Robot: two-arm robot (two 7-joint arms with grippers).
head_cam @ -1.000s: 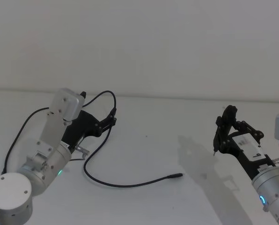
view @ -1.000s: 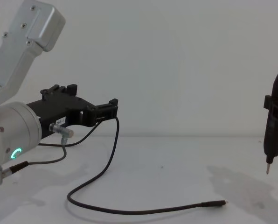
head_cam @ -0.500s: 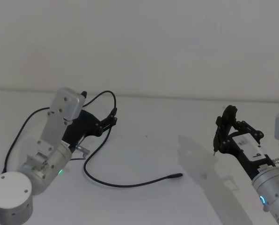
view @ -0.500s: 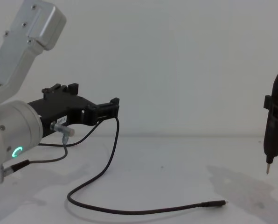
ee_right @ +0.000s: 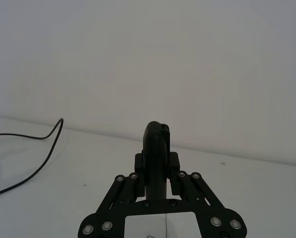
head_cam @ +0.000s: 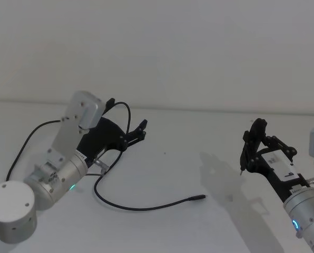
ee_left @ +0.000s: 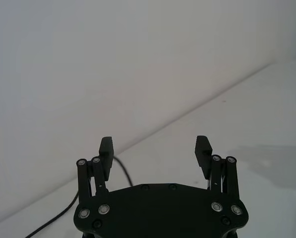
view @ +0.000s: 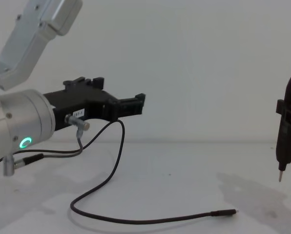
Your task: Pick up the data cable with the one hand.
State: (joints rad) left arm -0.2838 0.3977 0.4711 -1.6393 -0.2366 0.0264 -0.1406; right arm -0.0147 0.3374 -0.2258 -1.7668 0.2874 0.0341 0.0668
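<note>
Left wrist view looks along the left claw (ee_left: 155,148): its two fingers stand wide apart and nothing sits between them. In the chest view that claw (view: 135,103) reaches in from the left of the frame, held level and well above the surface (view: 184,185). I judge it to be lining up for a descent rather than gripping.

The data cable (view: 150,221) arches up just beneath the fingertips and drops to a loop at lower left of the frame. From there it runs right along the surface to its slim plug (view: 224,212) at lower centre-right. Where the cable's raised end is anchored is hard to make out; it seems to lead back toward the left arm.

A thinner grey wire (view: 57,154) ending in a silver barrel hangs off the wrist beside it and is not the one wanted. That makes the flat stretch near the plug the cleaner place to take hold.

Outward, the surface around that stretch is bare on every side, giving free room to come down from above. Its back edge meets a plain wall well behind.

The right claw (ee_right: 156,161) is closed on a pen-like tool (view: 285,141). In the chest view the tool hangs at the right edge of the frame, point downward. It is clear of the surface and well apart from the plug, so it does not crowd the path.
</note>
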